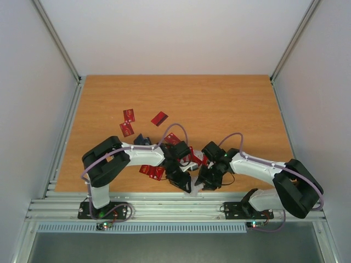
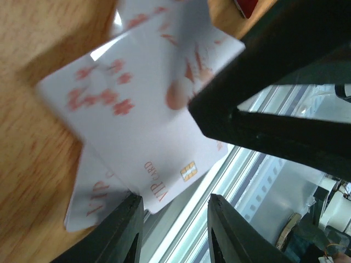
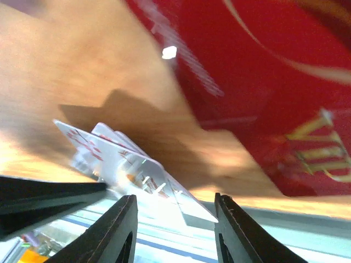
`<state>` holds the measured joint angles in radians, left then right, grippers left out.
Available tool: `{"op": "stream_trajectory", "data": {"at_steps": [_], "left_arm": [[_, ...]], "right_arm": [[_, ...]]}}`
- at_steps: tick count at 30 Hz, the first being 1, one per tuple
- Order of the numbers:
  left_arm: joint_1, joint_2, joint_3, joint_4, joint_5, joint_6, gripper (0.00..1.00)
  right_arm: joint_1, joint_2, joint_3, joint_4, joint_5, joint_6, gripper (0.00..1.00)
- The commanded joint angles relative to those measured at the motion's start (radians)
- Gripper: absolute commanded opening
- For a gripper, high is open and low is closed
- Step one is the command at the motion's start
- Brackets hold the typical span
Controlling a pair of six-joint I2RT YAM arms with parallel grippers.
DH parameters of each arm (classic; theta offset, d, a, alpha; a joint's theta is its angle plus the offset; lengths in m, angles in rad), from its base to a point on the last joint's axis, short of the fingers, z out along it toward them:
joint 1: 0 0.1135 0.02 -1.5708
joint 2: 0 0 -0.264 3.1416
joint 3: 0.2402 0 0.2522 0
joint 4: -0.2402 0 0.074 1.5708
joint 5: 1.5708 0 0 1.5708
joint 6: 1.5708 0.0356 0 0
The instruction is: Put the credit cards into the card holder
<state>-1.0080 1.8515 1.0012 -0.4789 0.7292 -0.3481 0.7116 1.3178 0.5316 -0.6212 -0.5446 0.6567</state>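
Left wrist shows white credit cards [image 2: 137, 126] face-on; right wrist, edge-on. Left claw [image 2: 175, 230], right claw [image 3: 173, 230] parted; whether gripping, I can't tell.

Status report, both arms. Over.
Left claw, right claw: jaws apart at white cards; grip unclear. Card holder apart, beyond left arm. Red cards scattered around.

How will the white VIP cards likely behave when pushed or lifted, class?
The white VIP cards look thin and unbent: probably stiff and light. They overlap loosely with smooth-looking faces, so a push likely slides them apart.
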Motion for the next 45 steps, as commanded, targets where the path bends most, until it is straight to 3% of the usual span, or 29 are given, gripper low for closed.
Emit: {"op": "stream_trajectory", "data": {"at_steps": [1,6,12,19,27,34,45], "left_arm": [[0.003,-0.027,-0.012,0.014,-0.033,-0.025,0.35],[0.043,-0.059,-0.027,0.017,-0.062,-0.044,0.35],[0.096,-0.093,-0.050,0.019,-0.053,-0.047,0.35],[0.104,-0.152,-0.029,-0.015,-0.116,-0.010,0.35],[0.106,-0.038,0.122,-0.089,-0.277,0.071,0.36],[0.105,0.053,0.176,-0.108,-0.341,0.090,0.40],[0.042,0.099,0.153,-0.086,-0.221,0.099,0.40]], "right_arm": [[-0.029,-0.017,0.083,0.064,0.039,-0.106,0.40],[-0.030,0.031,0.109,0.115,-0.036,-0.127,0.40],[-0.029,0.080,0.179,-0.022,0.021,-0.165,0.40],[-0.029,-0.013,0.170,-0.106,0.043,-0.190,0.40],[-0.029,-0.114,0.085,-0.191,0.090,-0.119,0.40],[-0.025,-0.169,0.032,-0.180,0.081,-0.092,0.41],[-0.001,-0.183,-0.082,0.011,-0.012,0.004,0.45]]}}
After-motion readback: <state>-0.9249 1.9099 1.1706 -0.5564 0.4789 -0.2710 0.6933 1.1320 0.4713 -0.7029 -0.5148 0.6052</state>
